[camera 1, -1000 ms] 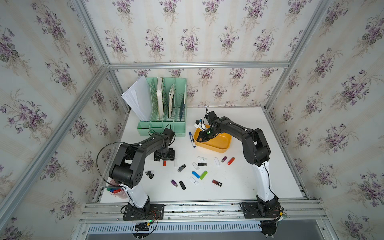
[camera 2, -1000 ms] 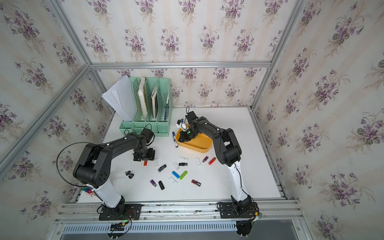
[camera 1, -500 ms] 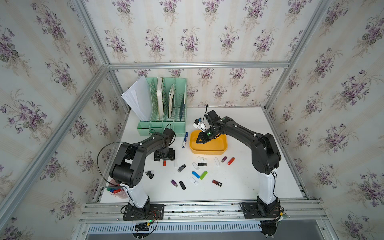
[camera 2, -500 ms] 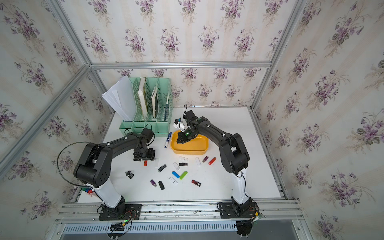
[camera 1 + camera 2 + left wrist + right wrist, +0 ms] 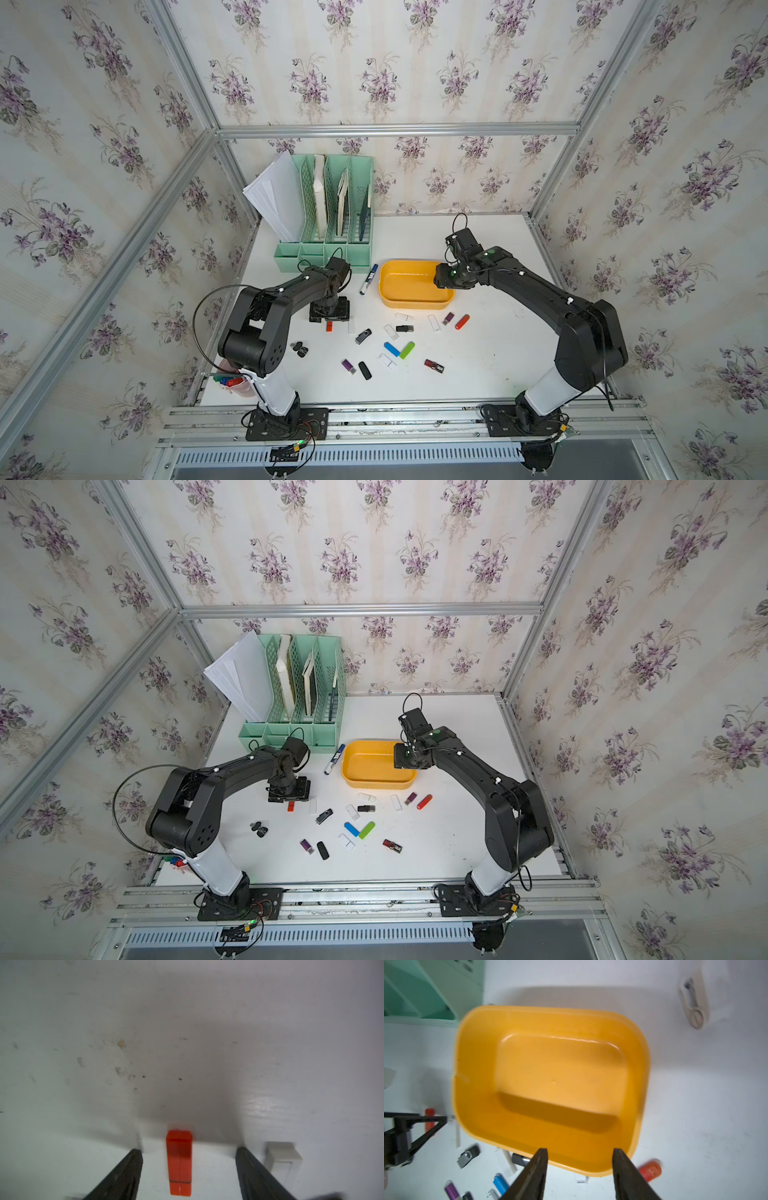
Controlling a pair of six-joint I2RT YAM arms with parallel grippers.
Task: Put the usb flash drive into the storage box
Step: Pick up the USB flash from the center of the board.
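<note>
Left of centre on the white table (image 5: 490, 365), the left gripper (image 5: 188, 1149) stands spread astride a red usb flash drive (image 5: 179, 1161); bare table shows between the drive and each of the fingers (image 5: 124, 1172); a white drive (image 5: 282, 1157) lies just outside one finger. In both top views this pair sits below the mint-green file organizer (image 5: 328, 249), close to its front edge. The yellow-orange storage box (image 5: 409, 305) sits at centre frame; its left end lies near a blue marker (image 5: 368, 279) but apart from it; its lower wall runs just above a scatter of other drives (image 5: 391, 349). The right gripper (image 5: 579, 1150) hangs over the box's right end, jaws apart, the box's wall showing through the gap; whether a fingertip touches the rim is hard to tell through the blur. Open table stretches right of the box and across the lower right of the frame.
</note>
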